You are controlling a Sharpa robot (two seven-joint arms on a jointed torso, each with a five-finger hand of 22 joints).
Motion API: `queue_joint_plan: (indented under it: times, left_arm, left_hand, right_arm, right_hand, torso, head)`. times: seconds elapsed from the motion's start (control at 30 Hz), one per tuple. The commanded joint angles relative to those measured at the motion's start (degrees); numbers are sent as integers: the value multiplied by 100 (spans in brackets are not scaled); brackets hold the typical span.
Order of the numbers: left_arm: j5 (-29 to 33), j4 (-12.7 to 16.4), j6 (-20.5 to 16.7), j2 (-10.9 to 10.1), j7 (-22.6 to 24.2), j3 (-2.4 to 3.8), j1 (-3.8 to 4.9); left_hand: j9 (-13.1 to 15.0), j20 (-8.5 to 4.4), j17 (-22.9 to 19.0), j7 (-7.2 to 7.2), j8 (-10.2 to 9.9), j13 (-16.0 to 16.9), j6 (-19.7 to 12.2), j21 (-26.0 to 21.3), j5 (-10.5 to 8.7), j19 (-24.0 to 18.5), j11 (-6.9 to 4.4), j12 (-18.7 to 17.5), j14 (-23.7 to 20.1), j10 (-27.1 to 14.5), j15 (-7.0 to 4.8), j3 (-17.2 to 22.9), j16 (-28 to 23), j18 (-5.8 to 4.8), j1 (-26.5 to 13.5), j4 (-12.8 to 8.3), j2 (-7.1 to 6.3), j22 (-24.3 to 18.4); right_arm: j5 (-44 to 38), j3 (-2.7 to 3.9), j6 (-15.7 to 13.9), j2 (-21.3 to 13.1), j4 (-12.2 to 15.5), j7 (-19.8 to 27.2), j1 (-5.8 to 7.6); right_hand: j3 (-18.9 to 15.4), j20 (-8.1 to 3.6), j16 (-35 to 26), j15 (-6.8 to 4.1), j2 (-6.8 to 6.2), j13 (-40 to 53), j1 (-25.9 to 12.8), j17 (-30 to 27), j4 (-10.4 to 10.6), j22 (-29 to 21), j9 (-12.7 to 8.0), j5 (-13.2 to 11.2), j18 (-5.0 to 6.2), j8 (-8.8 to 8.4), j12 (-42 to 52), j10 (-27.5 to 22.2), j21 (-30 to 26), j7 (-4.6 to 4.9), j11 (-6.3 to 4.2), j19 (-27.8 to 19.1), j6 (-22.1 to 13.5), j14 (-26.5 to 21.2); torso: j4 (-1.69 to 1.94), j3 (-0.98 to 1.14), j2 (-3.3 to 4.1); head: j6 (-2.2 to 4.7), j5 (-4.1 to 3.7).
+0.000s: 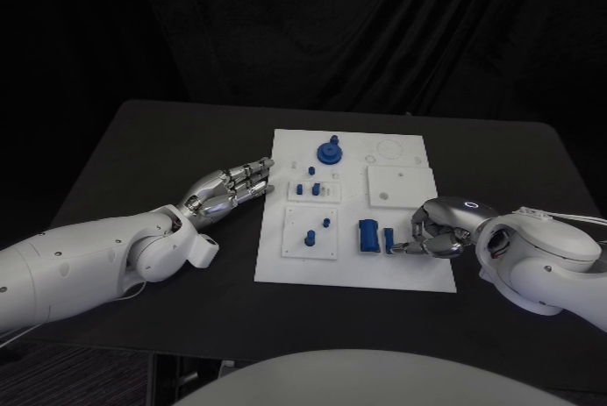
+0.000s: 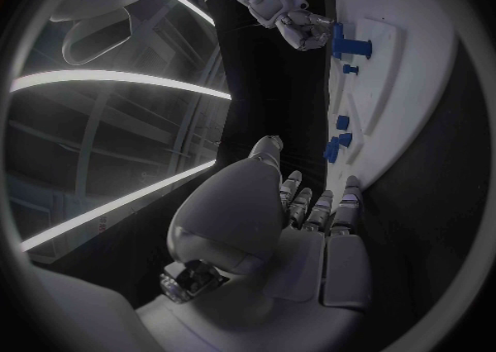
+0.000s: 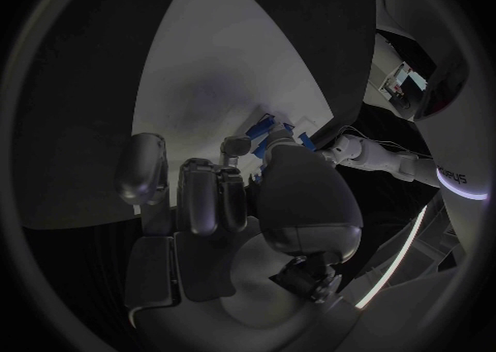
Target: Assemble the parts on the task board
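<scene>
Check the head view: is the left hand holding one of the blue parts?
No. The left hand rests at the task board's left edge, fingers extended, with no blue part in it.

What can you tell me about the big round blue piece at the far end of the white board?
The round blue part looks like smooth plastic: a flat disc with a short peg rising from its middle. It lies flat on the task board, near the far edge, left of a faint circular outline in the board. Nothing touches it: the left hand lies at the board's left edge, short of it, and the right hand is at the near right.
</scene>
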Motion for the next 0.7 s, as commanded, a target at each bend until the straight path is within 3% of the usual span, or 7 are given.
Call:
queue_joint_plan:
  times: [0.03,0.3,0.7]
  left_arm:
    - [7,6,85,7,35,2,-15]
    - [7,8,88,6,31,2,-18]
    - [7,10,104,7,25,2,-22]
  left_hand:
    - [6,8,5,37,23,8,28,28,-24,27,3,21,40,21,-5,32,33,72,-12,-16,27,-5]
    - [6,8,5,37,23,8,28,28,-24,27,3,21,40,21,-5,32,33,72,-12,-16,27,-5]
    - [8,9,5,48,27,8,43,29,-29,28,6,21,40,19,-5,34,33,71,-12,-18,27,-5]
  right_arm:
    - [-183,0,26,7,0,-141,-17]
    - [-194,0,29,42,-12,-186,-18]
    - [-241,0,74,116,-52,-235,-21]
  right_hand:
    - [-47,-7,-16,11,-11,1510,47,9,10,825,25,-45,112,30,15,586,-14,2,5,-38,55,146]
    - [-49,-8,-7,9,11,1510,54,25,6,831,55,-71,108,57,15,586,3,-1,2,-28,78,152]
    - [-2,-23,0,-7,91,1510,636,33,-112,833,237,87,108,87,15,586,-8,-20,-15,-12,101,159]
  torso:
    - [3,2,3]
    - [2,1,3]
    - [2,-1,8]
  head:
    - [-1,1]
    - [-1,6]
    - [-1,10]
